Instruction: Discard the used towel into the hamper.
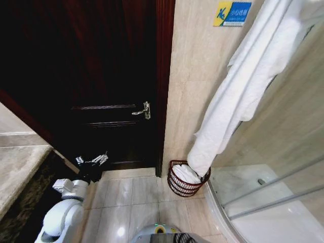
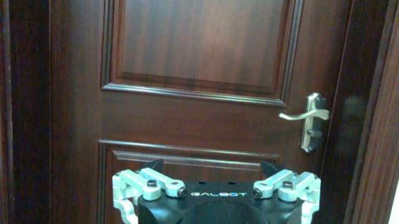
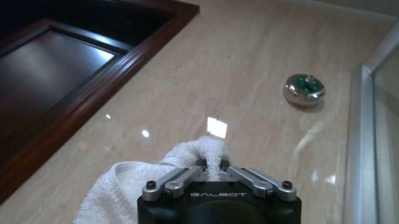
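My right end effector (image 3: 212,170) is pinching the top edge of the white towel (image 1: 243,96), held high against the tiled wall. The towel hangs below it, its lower end already over the hamper (image 1: 188,178), which stands on the floor directly beneath, beside the door frame. My left end effector (image 1: 93,161) is spread, idle, facing the dark door (image 2: 199,93). Judgement: mostly done; release remains.

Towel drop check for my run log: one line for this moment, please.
right gripper: shut on towel, held high | towel end over hamper | left gripper: open, idle near door
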Available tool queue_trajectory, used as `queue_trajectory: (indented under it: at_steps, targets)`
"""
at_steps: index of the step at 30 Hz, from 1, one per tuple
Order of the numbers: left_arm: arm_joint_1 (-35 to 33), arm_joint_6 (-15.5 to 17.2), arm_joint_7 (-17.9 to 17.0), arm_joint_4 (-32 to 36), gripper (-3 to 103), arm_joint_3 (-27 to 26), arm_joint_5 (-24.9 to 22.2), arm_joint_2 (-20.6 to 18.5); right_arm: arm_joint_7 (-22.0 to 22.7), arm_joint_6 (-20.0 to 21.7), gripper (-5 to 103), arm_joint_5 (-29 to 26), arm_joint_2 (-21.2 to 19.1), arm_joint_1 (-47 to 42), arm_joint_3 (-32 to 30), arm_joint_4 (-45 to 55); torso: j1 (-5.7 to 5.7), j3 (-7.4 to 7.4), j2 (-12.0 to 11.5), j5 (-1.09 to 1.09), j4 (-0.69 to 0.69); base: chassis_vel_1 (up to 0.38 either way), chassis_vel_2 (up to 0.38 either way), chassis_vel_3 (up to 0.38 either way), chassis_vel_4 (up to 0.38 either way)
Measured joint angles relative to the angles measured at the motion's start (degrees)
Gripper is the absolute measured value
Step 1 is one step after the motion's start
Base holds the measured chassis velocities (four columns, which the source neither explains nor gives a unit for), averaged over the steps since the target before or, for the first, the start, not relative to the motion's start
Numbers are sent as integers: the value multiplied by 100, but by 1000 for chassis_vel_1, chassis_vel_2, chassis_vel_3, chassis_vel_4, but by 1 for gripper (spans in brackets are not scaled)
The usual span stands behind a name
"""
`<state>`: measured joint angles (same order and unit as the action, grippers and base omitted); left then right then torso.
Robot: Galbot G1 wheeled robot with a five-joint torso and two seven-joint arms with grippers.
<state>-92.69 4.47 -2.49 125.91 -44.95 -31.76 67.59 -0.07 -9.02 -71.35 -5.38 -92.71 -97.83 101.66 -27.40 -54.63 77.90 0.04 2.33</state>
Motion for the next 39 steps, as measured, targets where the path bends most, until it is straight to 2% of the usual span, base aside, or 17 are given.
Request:
queue_trajectory:
  at_steps: [8, 27, 39]
  targets:
    - [0, 0, 0, 0, 100, 0, 0, 0, 34, 99, 4, 61, 263, 51, 44, 195, 0, 0, 0, -3, 0, 0, 0, 0, 0]
    - [0, 0, 0, 0, 100, 0, 0, 0, -39, 28, 4, 146, 475, 41, 309, 278, 0, 0, 0, -3, 0, 0, 0, 0, 0]
    - [0, 0, 0, 0, 100, 0, 0, 0, -97, -142, 4, 194, 233, -40, 343, -49, 1, 0, 0, -5, 1, 0, 0, 0, 0]
